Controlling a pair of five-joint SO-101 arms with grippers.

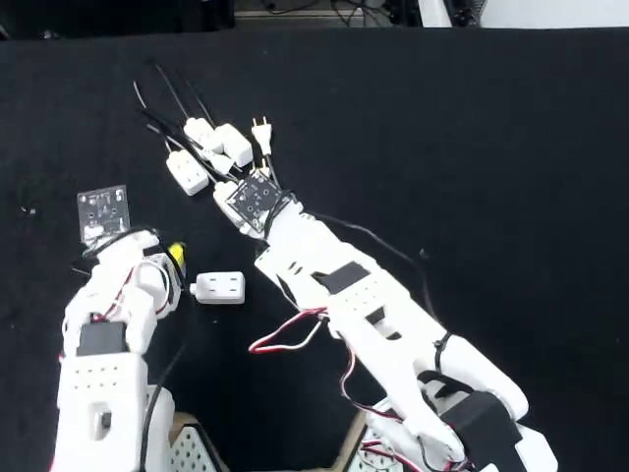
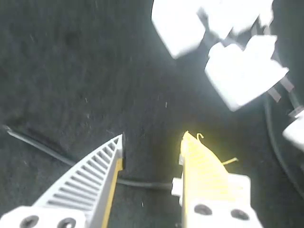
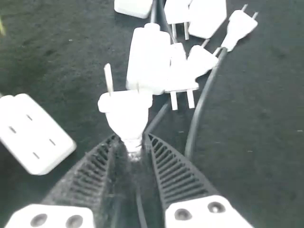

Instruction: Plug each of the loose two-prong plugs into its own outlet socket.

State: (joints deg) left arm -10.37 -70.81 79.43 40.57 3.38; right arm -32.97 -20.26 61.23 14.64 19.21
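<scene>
Jaws on plug (image 3: 124, 111), right gripper (image 3: 131, 138) outstretched

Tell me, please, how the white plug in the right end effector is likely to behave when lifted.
The white plug looks like small, rigid moulded plastic, so it is probably light and should keep its shape. The right end effector grips only its narrow neck, so it may pivot. Its thin prongs could bend if pushed in askew.
</scene>
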